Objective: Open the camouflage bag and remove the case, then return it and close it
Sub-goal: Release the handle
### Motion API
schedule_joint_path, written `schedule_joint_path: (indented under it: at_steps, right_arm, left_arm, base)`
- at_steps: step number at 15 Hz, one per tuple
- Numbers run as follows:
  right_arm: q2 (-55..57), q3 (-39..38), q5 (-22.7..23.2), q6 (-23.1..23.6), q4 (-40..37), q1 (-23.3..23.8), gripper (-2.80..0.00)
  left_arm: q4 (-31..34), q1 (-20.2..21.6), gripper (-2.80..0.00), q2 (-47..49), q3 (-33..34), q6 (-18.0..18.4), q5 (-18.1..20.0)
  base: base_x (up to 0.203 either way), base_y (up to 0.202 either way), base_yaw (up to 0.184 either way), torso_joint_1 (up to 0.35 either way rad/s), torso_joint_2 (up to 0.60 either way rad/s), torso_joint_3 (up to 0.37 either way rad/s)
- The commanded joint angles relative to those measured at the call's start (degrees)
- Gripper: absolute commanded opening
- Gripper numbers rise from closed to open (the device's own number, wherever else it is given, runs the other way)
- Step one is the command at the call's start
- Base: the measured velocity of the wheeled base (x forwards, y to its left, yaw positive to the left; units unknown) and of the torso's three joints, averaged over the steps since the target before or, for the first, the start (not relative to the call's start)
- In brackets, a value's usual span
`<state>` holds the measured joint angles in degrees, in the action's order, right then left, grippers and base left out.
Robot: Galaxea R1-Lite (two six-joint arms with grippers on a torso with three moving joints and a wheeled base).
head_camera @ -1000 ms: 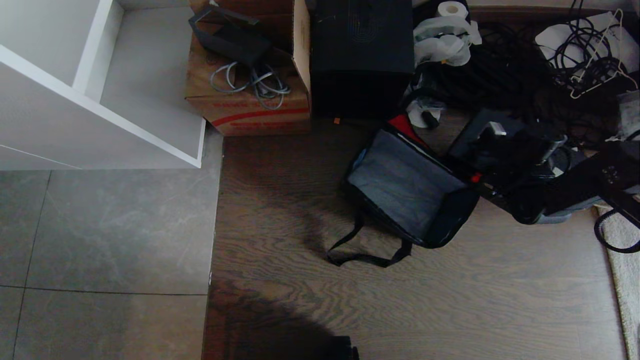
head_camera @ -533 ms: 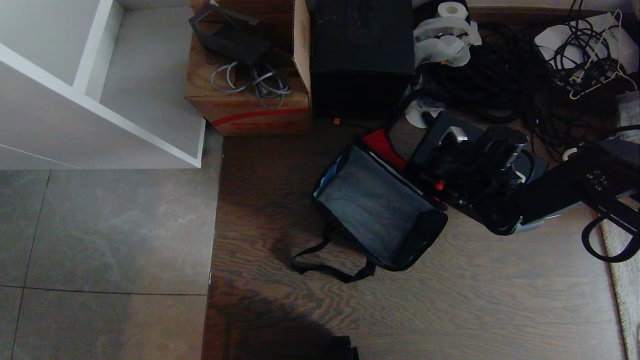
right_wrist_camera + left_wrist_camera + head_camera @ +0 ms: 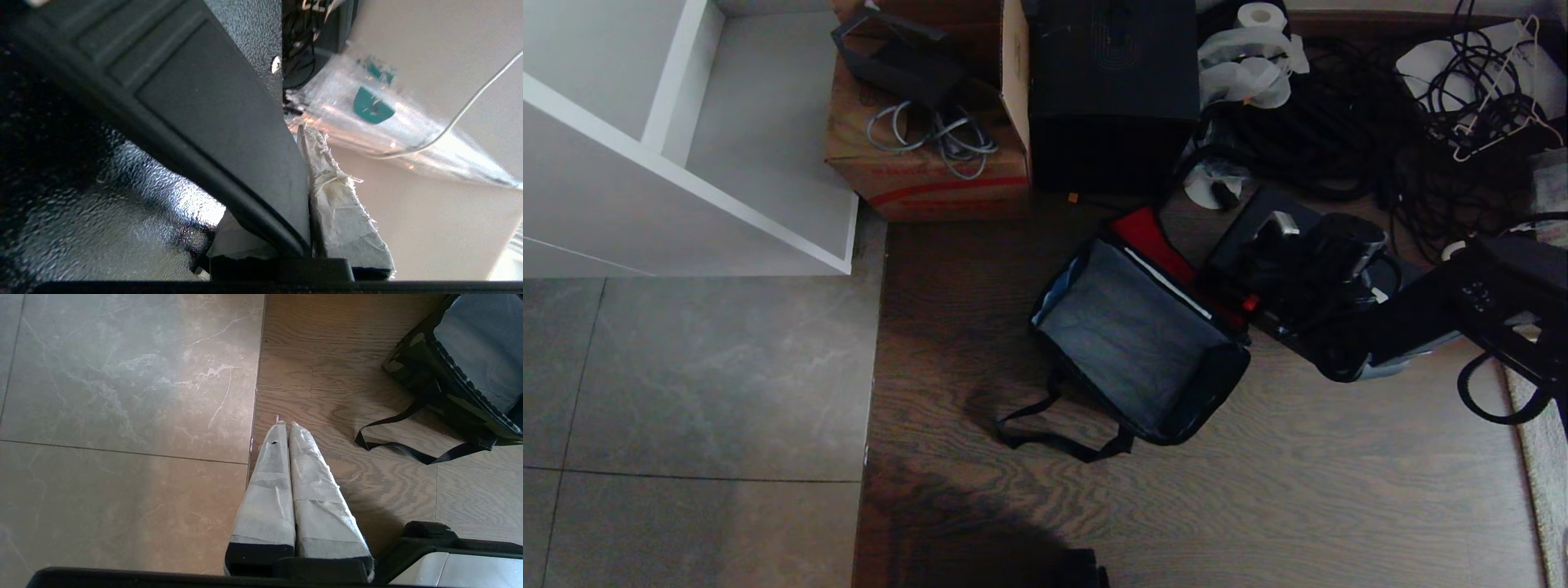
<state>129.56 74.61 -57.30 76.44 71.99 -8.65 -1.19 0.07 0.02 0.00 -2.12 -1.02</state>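
The camouflage bag (image 3: 1135, 343) lies open on the wooden floor, showing its grey lining and a red lid panel (image 3: 1152, 237) folded back at its far side. Its black strap (image 3: 1054, 437) trails toward me. The black case (image 3: 1245, 233) sits tilted just right of the bag's red panel, with a pale handle mount and a small red spot showing. My right gripper (image 3: 1311, 265) reaches in from the right, and in the right wrist view it (image 3: 302, 171) is shut on the case's flat black handle (image 3: 229, 122). My left gripper (image 3: 286, 425) is shut and empty above the floor, left of the bag (image 3: 445, 379).
A brown carton (image 3: 923, 163) with cables and a tall plain black box (image 3: 1111, 90) stand behind the bag. A white shelf unit (image 3: 686, 139) fills the far left. Tangled black cables (image 3: 1339, 122) cover the far right. A rug edge (image 3: 1543, 457) is at the right, grey tiles (image 3: 686, 367) at the left.
The bag has slid left and a little nearer to me. My right gripper has carried the case left with it, and more of the red lid panel shows. The left arm has stayed still.
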Motion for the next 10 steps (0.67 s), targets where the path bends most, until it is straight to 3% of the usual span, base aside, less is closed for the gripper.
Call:
schedule_joint_path:
  at_steps: [1, 4, 5, 10]
  right_arm:
    - [3.26, 1.69, -0.31, -0.13, 0.39, 1.31, -2.8]
    - [6.4, 3.47, -0.29, -1.33, 0.37, 2.44, -2.8]
    - [7.26, 3.37, -0.21, -1.28, 0.29, 2.82, 0.0]
    - [7.3, -3.76, 1.72, -3.6, -1.71, 1.87, 0.0]
  left_arm:
    - [-0.04, 0.01, -2.8, -0.02, 0.61, 0.01, -0.03]
    - [-0.04, 0.01, -2.8, -0.02, 0.62, -0.07, -0.03]
    - [-0.04, 0.01, -2.8, -0.02, 0.62, -0.08, -0.03]
    - [-0.04, 0.01, -2.8, -0.02, 0.62, -0.08, -0.03]
  base:
    - [0.0, 0.0, 0.0, 0.0, 0.0, 0.0]
    - [0.0, 0.0, 0.0, 0.0, 0.0, 0.0]
    - [0.0, 0.0, 0.0, 0.0, 0.0, 0.0]
    - [0.0, 0.0, 0.0, 0.0, 0.0, 0.0]
